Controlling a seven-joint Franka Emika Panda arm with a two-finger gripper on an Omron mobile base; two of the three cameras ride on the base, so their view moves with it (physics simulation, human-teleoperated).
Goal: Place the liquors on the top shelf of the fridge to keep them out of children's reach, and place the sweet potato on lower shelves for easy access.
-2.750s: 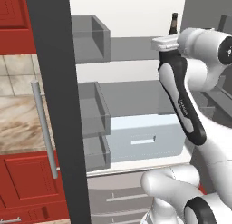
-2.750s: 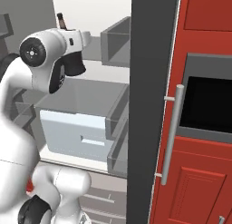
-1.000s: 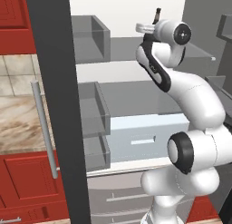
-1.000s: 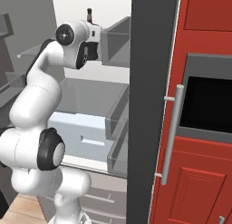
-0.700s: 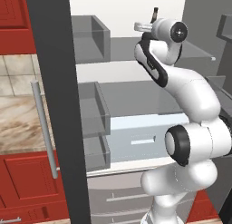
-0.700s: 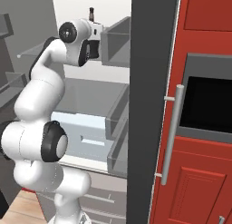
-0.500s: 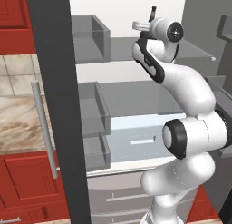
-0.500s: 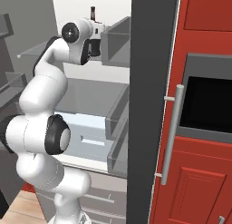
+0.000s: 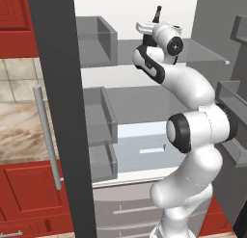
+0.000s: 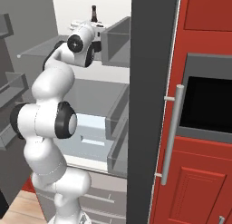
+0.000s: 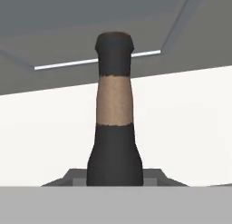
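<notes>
My gripper (image 9: 152, 26) is up at the fridge's top shelf (image 9: 205, 52), shut on a black liquor bottle. Its thin dark neck (image 9: 157, 13) sticks up above the white hand, and in the right base view the neck (image 10: 94, 13) rises just behind the wrist. Close in the hand view, the bottle (image 11: 114, 123) stands upright with a tan band around its neck; the body and my fingertips are hidden. The top shelf (image 10: 40, 46) lies under the hand. The sweet potato is out of view.
The dark fridge door (image 9: 62, 116) stands open at left with grey door bins (image 9: 99, 116) and a silver handle (image 9: 46, 136). A lower shelf (image 9: 137, 99) and pale blue drawer (image 9: 144, 148) lie below. Red cabinets and an oven (image 10: 206, 105) flank the fridge.
The hand with the bottle has shifted slightly toward the door side above the top shelf. The arm's elbow has folded in closer to the fridge.
</notes>
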